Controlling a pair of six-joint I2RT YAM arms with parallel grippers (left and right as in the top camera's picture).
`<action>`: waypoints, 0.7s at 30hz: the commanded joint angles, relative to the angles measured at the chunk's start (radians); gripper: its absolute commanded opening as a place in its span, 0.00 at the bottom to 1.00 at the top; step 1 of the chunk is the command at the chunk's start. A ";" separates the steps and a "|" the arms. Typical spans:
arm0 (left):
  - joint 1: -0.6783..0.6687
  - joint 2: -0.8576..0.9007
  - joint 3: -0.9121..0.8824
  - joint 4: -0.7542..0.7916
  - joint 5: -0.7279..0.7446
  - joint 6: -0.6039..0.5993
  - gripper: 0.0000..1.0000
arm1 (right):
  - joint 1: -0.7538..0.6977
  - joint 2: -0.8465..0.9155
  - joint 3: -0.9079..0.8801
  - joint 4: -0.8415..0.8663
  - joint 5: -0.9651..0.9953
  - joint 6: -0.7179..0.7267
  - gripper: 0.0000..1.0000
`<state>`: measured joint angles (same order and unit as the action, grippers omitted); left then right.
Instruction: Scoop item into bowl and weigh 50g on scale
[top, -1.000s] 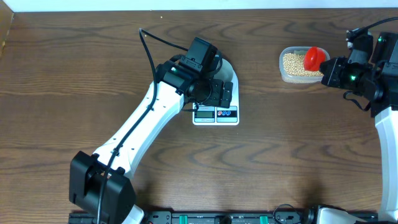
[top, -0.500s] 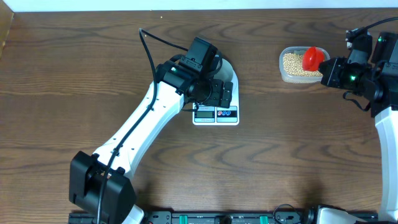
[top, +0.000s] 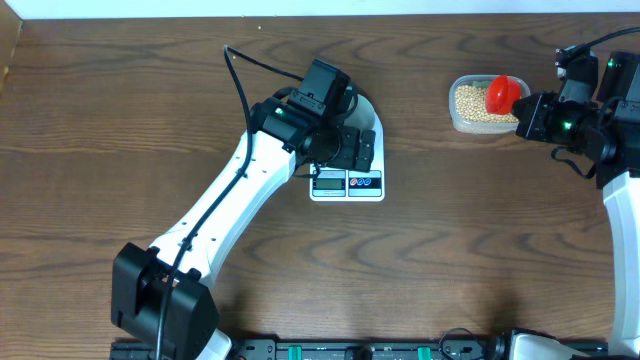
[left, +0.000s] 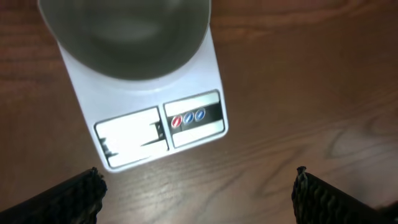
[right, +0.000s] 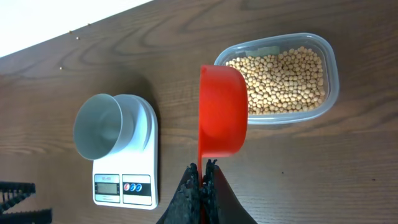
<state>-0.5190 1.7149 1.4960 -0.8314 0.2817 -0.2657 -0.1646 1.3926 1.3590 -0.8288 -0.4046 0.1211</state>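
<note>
Showing a dark, wood-grained table (top: 100, 150) from above, with a white-and-black robot arm at each side. The right gripper (right: 202, 177) is clamped tight on the thin handle of a glossy red plastic scoop (right: 222, 112), a round cup. The cup's inside does not show, so whether it holds anything cannot be told.

The scoop hangs over one end of a clear, rounded-rectangular plastic tub (right: 329, 68). The tub sits near the table's back edge, toward the back right corner. It is filled with small, round, tan-yellow beans (right: 280, 74), smooth and pea-like.

The bowl (right: 99, 127) is small, round and white with a pale bluish inside, and it looks empty. It stands on the back part of the scale (right: 124, 183), a flat white rectangle with a grey display and round red and blue buttons. The scale is near the middle of the table.

From the scoop, the bowl lies well apart to the left, across bare wood. The scoop's handle points roughly along that same line.

The right arm is much nearer the beans. The left gripper (left: 198, 186) hangs directly above the scale, its ridged black fingers (left: 81, 199) spread wide and holding nothing. It may crowd the bowl when the scoop arrives.
</note>
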 joint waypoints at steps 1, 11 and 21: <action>0.000 0.006 -0.006 0.004 -0.012 -0.002 0.98 | -0.001 0.003 0.019 -0.012 -0.012 -0.015 0.01; -0.035 0.006 -0.006 0.003 -0.119 -0.092 0.07 | -0.001 0.003 0.019 -0.037 0.013 -0.033 0.01; -0.137 0.007 -0.038 0.010 -0.220 -0.196 0.07 | -0.001 0.003 0.019 -0.036 0.014 -0.033 0.01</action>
<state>-0.6361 1.7149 1.4845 -0.8257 0.1307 -0.4160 -0.1646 1.3926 1.3590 -0.8639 -0.3923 0.1013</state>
